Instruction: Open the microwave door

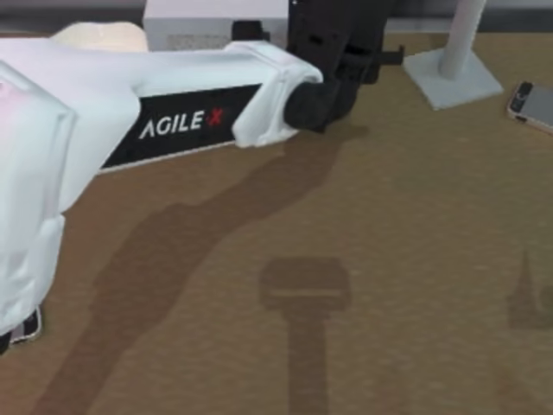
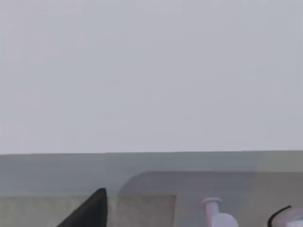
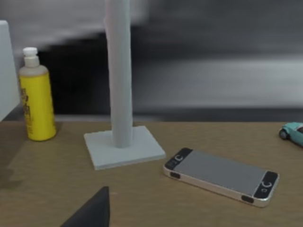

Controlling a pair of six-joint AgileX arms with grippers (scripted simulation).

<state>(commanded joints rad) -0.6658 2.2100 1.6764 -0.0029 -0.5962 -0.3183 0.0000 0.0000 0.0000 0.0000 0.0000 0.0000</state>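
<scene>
Microwave (image 1: pixel 216 26), a white boxy shape with a flat top and a strip of small grey print too fine to read, sits at the far edge of the brown wood-grain table (image 1: pixel 415 259), left of centre in the top view; its door cannot be made out from above. The left arm (image 1: pixel 173 112), smooth white casing with a black band lettered "AGILE X", reaches across from the table's left side, and its black left gripper (image 1: pixel 346 52) is up against the microwave's right end, hiding that corner; whether its jaws are open or closed cannot be told. A cream rounded object (image 1: pixel 99 36) pokes out behind the arm, just left of the microwave. To the right stands a pale grey stand (image 1: pixel 454 73), a round post on a square flat base, and near the table's right edge lies a smartphone (image 1: pixel 531 104) with a grey screen and metallic rim. The right wrist view shows the same stand and phone, plus a yellow bottle (image 3: pixel 35 101) with a white cap, dark print on its label unreadable, and part of a teal toy car (image 3: pixel 292 132). One dark fingertip (image 3: pixel 90 213) of the right gripper shows there; its jaws cannot be judged. The left wrist view is mostly blank grey-white.
</scene>
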